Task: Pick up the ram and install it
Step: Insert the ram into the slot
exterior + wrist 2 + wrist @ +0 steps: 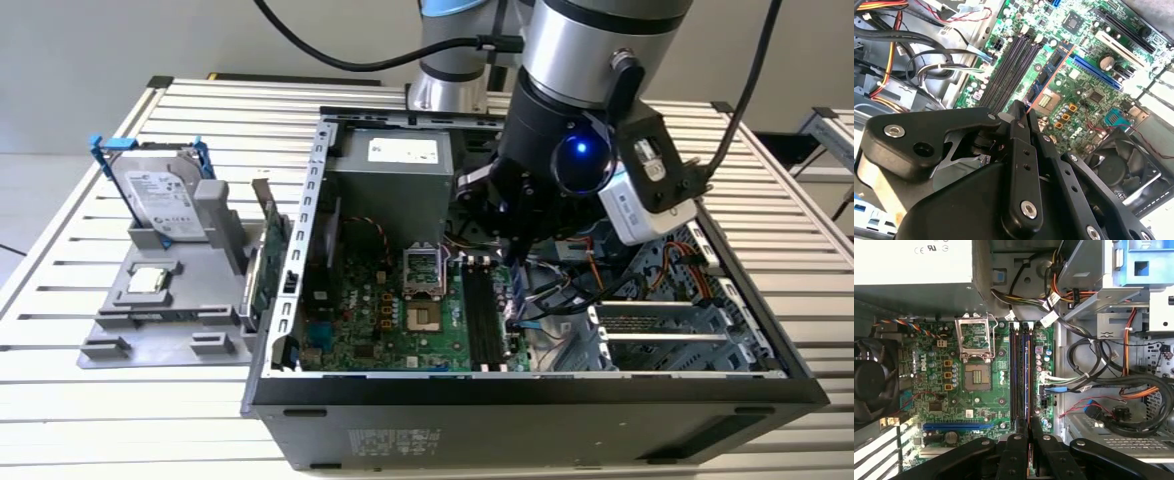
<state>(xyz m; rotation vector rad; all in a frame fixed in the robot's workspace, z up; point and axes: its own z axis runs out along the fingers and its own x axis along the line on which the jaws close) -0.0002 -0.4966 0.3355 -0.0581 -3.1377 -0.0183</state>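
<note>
Tool [1026, 111] clamped on ram [1046, 75], stick held edge-on just above memory slots [1020, 375] of motherboard [979, 390], inside open pc case [534, 385] on slatted desk [80, 420], hdd [160, 195] w/ blue frame well apart

**Surfaces around the fingers**

I see the fingers [1019, 145] as matt black metal or hard plastic, I can't tell which, studded with bright steel screw heads. Clamped between them, the ram [1046, 75] shows a dark board with glossy black chips. Just beyond the fingertips, the motherboard [979, 390] looks green and lacquered, its memory slots [1019, 375] black plastic. Around it, the computer case [534, 400] is dull grey sheet metal. The table [80, 420] beneath is pale ribbed metal.
</note>
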